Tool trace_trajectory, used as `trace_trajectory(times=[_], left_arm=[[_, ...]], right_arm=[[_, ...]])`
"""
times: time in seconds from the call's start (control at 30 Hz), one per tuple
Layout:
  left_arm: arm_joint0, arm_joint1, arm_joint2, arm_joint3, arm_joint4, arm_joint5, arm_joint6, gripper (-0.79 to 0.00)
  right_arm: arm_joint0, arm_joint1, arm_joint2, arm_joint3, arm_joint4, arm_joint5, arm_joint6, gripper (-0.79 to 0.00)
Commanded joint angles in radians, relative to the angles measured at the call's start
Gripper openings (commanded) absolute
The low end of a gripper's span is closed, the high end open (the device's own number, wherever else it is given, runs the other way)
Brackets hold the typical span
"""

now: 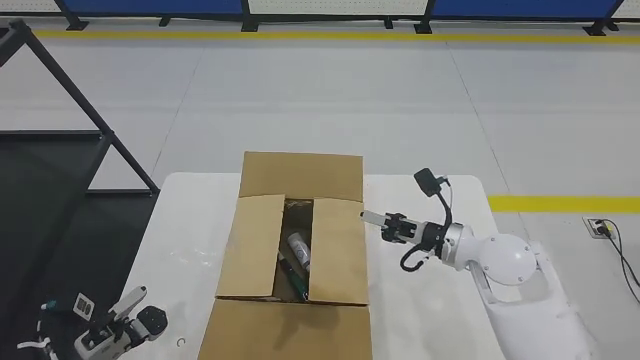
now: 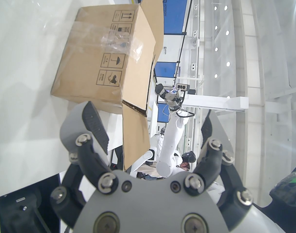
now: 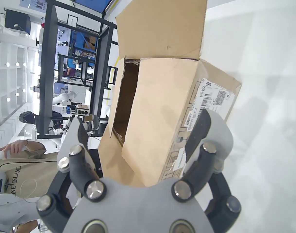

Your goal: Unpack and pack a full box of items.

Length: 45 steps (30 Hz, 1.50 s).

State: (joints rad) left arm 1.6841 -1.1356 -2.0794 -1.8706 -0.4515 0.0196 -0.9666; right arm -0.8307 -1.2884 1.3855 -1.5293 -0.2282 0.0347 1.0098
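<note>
White table (image 1: 190,222) bears cardboard box (image 1: 338,252), flaps ajar; left claw (image 2: 150,111), right claw (image 3: 141,116) both released, empty.

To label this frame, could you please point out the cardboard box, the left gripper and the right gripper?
cardboard box (image 1: 302,174): top view, far flap.
left gripper (image 2: 150,110): left wrist view, midway between fingertips.
right gripper (image 3: 141,118): right wrist view, midway between fingertips.

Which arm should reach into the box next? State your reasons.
Probably right: the right gripper hangs open just beside the box; the left gripper sits far off, near the table edge.
</note>
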Motion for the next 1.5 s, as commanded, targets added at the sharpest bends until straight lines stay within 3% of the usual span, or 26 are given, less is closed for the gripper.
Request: trace_trajectory(times=[0.0,0.13,0.33,0.67,1.07,1.47], left_arm=[[0.000,0.000,0.000,0.000,0.000,0.000,0.000,0.000],[0.002,0.001,0.024,-0.019,0.010,0.009,-0.011,0.000],[0.018,0.013,0.048,-0.029,0.056,0.013,-0.114,0.000],[0.034,0.030,0.036,0.002,-0.047,0.025,-0.289,0.000],[0.040,0.036,0.098,-0.025,-0.071,0.039,-0.241,0.000],[0.039,0.047,0.076,-0.014,-0.157,0.069,-0.247,0.000]], right_arm=[[-0.002,0.000,0.002,0.002,0.005,0.002,-0.011,0.000],[0.023,-0.010,-0.009,0.071,0.065,0.007,-0.140,0.000],[0.140,-0.029,-0.088,0.284,0.020,-0.046,-0.333,0.000],[0.321,-0.075,-0.209,0.622,0.096,-0.249,-0.412,0.000],[0.445,-0.126,-0.288,0.834,0.222,-0.396,-0.361,0.000],[0.462,-0.128,-0.270,0.855,0.325,-0.495,-0.244,0.000]])
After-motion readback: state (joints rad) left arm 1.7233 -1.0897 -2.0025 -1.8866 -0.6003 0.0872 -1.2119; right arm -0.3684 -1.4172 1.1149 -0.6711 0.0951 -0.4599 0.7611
